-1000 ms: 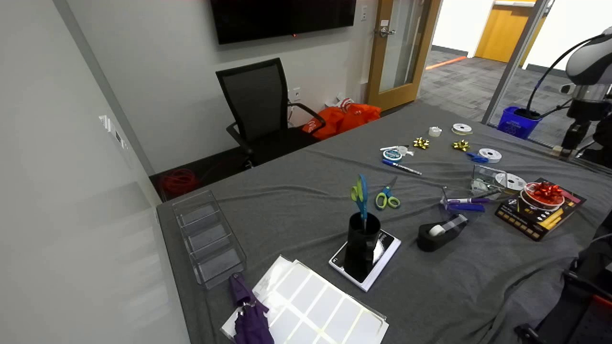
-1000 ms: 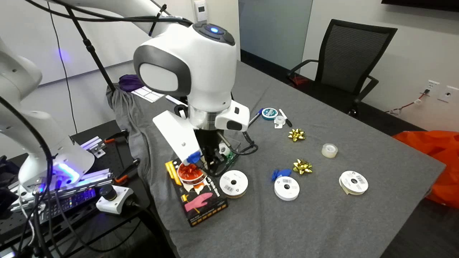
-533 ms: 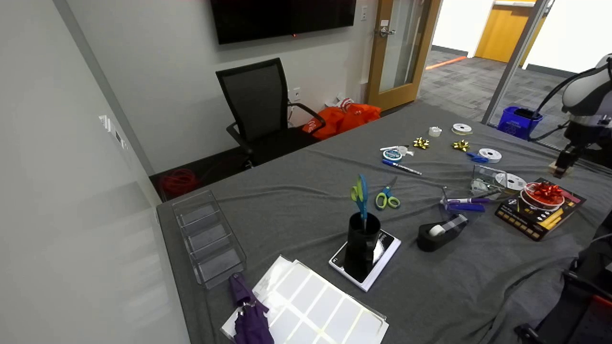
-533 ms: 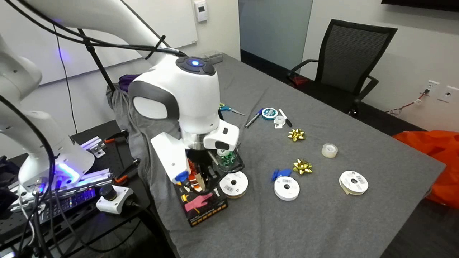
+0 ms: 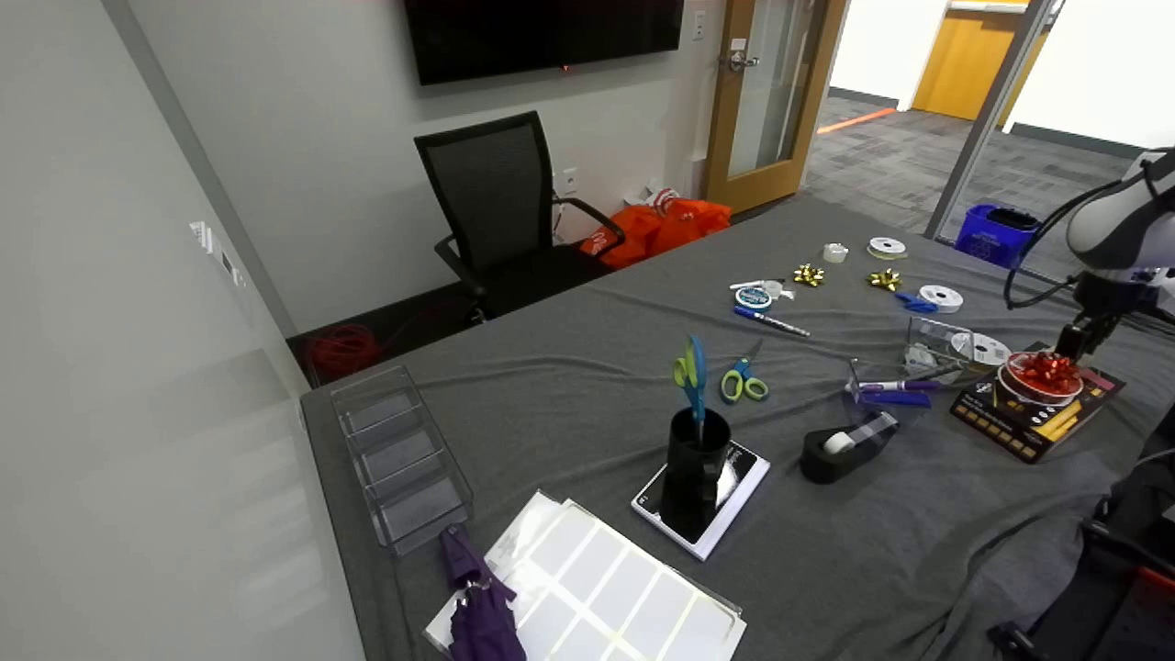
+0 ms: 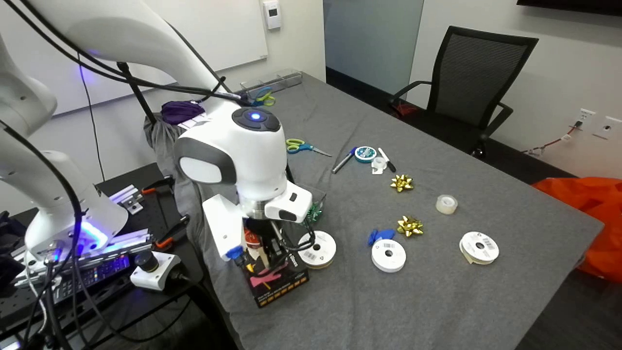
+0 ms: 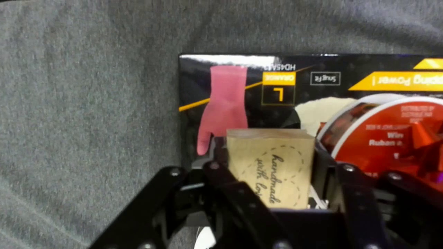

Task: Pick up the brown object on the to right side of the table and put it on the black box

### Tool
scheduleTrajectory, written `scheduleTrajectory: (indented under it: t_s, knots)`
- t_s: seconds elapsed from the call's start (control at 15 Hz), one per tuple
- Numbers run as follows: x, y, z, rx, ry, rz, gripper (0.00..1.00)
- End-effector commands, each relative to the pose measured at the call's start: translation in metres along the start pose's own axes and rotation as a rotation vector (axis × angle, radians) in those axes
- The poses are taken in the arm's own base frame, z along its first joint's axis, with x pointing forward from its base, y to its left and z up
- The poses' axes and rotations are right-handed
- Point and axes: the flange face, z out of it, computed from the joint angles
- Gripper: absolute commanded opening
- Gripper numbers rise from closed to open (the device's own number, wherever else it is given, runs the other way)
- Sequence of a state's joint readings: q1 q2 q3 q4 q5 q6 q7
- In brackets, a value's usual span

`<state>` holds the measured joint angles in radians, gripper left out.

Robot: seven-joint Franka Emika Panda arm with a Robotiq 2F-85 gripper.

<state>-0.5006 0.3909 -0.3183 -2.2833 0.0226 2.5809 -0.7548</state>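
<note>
Pinching the block point(image 7: 272, 171) over the box point(image 7: 273, 116) near the robot-side edge of the worktop point(image 6: 427, 296), the gripper point(image 7: 271, 157) seems mid-placing and should next descend beside the red spool point(image 7: 382, 124), then release.

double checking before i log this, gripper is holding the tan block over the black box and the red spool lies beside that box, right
Not quite: the red spool sits on top of the black box, not beside it, as seen in an exterior view. The rest is right: the gripper is holding the tan block over the box.
</note>
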Motion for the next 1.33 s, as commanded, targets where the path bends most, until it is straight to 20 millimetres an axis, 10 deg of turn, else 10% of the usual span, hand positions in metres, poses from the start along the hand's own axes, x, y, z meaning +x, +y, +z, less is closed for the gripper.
scheduleTrajectory:
  t_s: [0.0,0.07,0.33,0.8,1.27]
  knots:
    - [-0.011,-0.014,0.017,-0.025,0.025,0.02,0.47]
    - [-0.012,-0.015,0.018,-0.033,0.03,0.024,0.81]
    - [-0.018,-0.012,0.013,-0.05,0.049,0.012,0.99]
    - [0.002,0.018,-0.032,-0.051,0.047,-0.008,1.0]
    - [-0.017,-0.001,-0.036,-0.041,0.044,-0.043,1.0]
